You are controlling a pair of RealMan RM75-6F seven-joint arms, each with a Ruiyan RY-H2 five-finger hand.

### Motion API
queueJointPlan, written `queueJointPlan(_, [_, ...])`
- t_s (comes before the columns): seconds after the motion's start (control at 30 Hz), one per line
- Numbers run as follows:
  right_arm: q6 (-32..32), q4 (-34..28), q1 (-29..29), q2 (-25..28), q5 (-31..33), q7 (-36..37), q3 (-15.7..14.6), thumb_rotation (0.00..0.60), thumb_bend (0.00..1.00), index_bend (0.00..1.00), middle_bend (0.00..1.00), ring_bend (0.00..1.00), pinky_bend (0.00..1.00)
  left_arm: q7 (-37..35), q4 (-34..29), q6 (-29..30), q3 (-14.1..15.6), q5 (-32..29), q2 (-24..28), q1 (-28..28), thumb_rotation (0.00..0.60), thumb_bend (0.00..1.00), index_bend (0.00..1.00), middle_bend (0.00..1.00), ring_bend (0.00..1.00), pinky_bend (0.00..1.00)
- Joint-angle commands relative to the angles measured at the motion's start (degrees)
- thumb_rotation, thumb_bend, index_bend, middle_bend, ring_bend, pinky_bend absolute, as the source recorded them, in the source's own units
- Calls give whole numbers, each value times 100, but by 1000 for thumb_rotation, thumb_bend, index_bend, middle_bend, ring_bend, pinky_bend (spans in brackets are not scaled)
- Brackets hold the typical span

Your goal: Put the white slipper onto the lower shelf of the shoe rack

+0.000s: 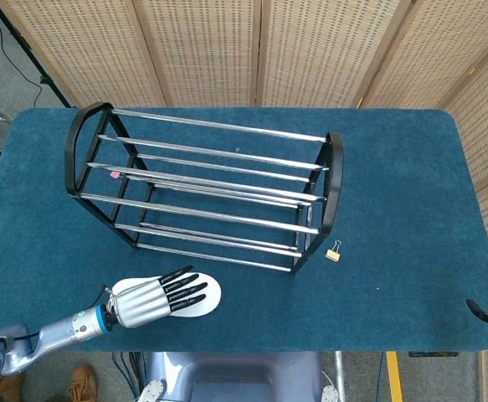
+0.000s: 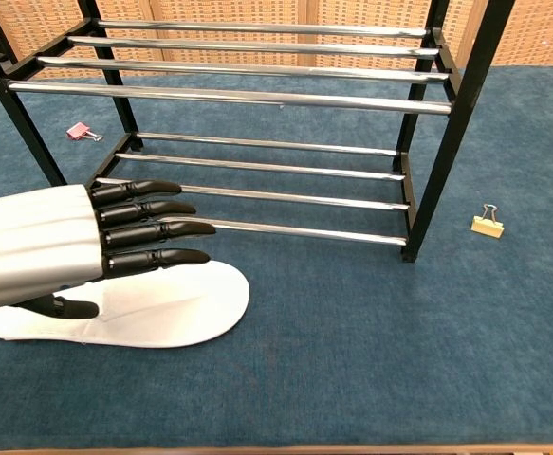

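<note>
The white slipper (image 1: 208,294) (image 2: 186,305) lies flat on the blue table in front of the black shoe rack (image 1: 206,188), toe pointing right. My left hand (image 1: 147,300) (image 2: 63,248) hovers low over its heel half, fingers (image 2: 153,230) stretched out flat toward the rack and thumb down beside the slipper's top; it holds nothing. The rack's lower shelf rails (image 2: 267,194) lie just beyond the fingertips. Only dark fingertips of my right hand (image 1: 483,311) show at the table's right edge, spread apart and empty.
A small yellow binder clip (image 1: 334,251) (image 2: 488,224) lies right of the rack's front foot. A pink clip (image 1: 115,175) (image 2: 78,131) sits under the rack at the left. Woven screens stand behind the table.
</note>
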Motion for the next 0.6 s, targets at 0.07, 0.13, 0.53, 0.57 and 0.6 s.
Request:
queueJointPlan(0.07, [-24, 1, 5, 5, 12, 6, 2, 600, 60, 0, 0, 0, 0, 27, 207, 18, 7, -94, -186, -93, 600, 82, 78, 0, 0, 36])
queueJointPlan(0.13, [-27, 3, 4, 4, 10, 10, -1, 600, 60, 0, 0, 0, 0, 36, 292, 44, 18, -118, -265, -124, 600, 81, 80, 0, 0, 40])
queueJointPlan(0.53, [-35, 1, -1, 13, 12, 28, 0, 600, 60, 0, 0, 0, 0, 69, 973, 573, 257, 14, -691, -302, 600, 183, 237, 107, 111, 234])
queueJointPlan(0.57, [-33, 0, -2, 14, 9, 23, -1, 600, 60, 0, 0, 0, 0, 43, 1045, 615, 279, 16, -724, -306, 600, 198, 256, 127, 132, 254])
queueJointPlan(0.6, [-37, -2, 0, 12, 7, 16, -4, 600, 60, 0, 0, 0, 0, 8, 1132, 649, 311, 14, -767, -313, 600, 206, 268, 137, 145, 266])
